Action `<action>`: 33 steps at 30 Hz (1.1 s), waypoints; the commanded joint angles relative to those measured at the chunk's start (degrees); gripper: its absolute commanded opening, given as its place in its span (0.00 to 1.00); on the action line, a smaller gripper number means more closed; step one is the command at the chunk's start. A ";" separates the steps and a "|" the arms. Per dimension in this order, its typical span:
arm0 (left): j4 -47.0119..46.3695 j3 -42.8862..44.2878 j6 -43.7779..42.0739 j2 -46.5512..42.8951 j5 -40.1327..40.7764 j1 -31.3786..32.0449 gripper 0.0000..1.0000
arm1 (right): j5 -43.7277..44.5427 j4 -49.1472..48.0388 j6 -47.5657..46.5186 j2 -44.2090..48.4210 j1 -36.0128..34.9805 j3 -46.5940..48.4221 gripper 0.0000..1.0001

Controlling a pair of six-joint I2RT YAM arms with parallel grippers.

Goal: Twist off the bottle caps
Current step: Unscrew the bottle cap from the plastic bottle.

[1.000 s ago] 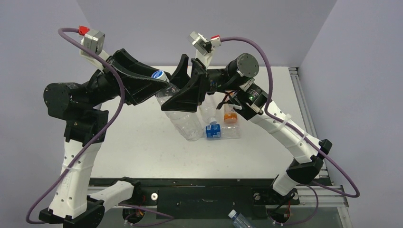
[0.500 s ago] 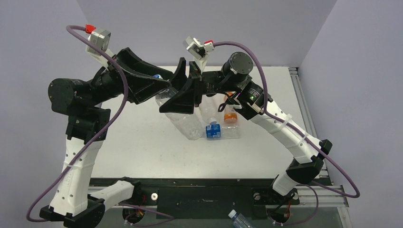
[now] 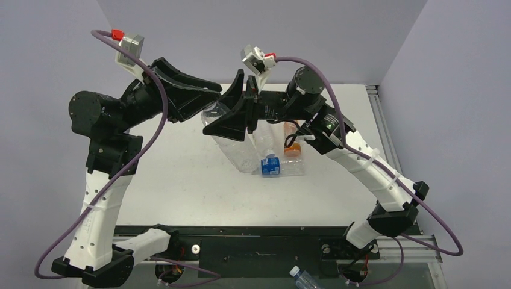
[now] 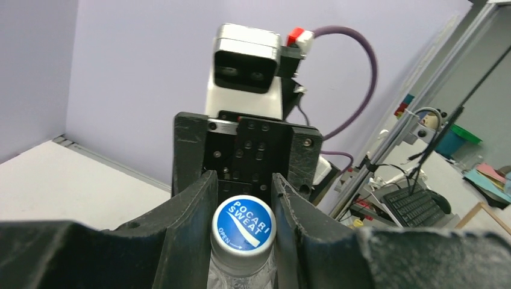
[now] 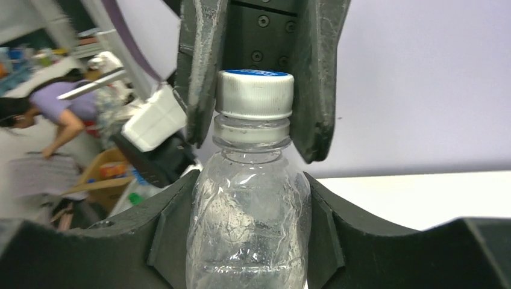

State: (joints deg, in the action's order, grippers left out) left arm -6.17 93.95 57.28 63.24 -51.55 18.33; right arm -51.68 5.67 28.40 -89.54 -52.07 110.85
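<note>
A clear crumpled bottle (image 5: 250, 211) is held up above the table, its shoulder clamped between my right gripper's (image 5: 250, 186) black jaws. Its bottle cap (image 4: 243, 226), white-ridged with a blue Pocari Sweat top, sits between the two fingers of my left gripper (image 4: 243, 198), which press on both its sides. The right wrist view shows the cap (image 5: 254, 93) side-on, with the left fingers (image 5: 202, 72) flanking it. From above, the left gripper (image 3: 210, 95) meets the right gripper (image 3: 228, 109) over the table's far middle. The bottle's neck (image 3: 212, 113) shows there, and the cap is hidden.
On the white table (image 3: 181, 180) under the right arm lie a blue-labelled bottle (image 3: 270, 165), an orange bottle (image 3: 292, 148) and more clear plastic. Another bottle (image 3: 301, 278) lies below the near rail. A small white round piece (image 3: 194, 248) rests on the black rail between the bases.
The left gripper opened briefly, then shut on the cap again with its wrist turned. The cap's blue top no longer shows from above. Both arms have risen slightly.
</note>
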 commanded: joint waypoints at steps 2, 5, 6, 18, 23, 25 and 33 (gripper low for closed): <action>2.29 3.43 -6.52 -3.46 3.51 0.58 0.00 | 31.36 15.89 -17.22 3.16 -0.73 1.76 0.00; 5.43 3.46 -10.69 -3.80 8.92 0.57 0.00 | 48.07 18.48 -23.94 4.07 -6.84 1.83 0.00; 7.70 3.64 -11.40 -3.81 9.85 0.57 0.00 | 51.77 19.00 -26.65 4.04 -8.23 1.78 0.00; 16.06 6.19 -16.20 -2.77 20.52 0.09 0.00 | 106.46 4.67 -52.28 -4.16 -30.25 2.48 0.00; 17.94 6.40 -16.88 -2.84 22.55 -0.04 0.00 | 108.22 1.56 -53.89 -4.84 -31.21 3.18 0.00; 17.68 6.14 -16.53 -2.93 22.50 -0.11 0.00 | 104.39 3.69 -50.46 -3.53 -30.55 2.80 0.00; 12.95 4.93 -13.69 -3.46 17.94 -0.41 0.33 | 67.29 10.34 -28.06 8.66 -17.77 -3.40 0.00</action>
State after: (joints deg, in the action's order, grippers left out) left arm 11.51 97.89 42.54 60.51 -32.01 18.37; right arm 34.74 15.77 -11.97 -90.32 -77.14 110.54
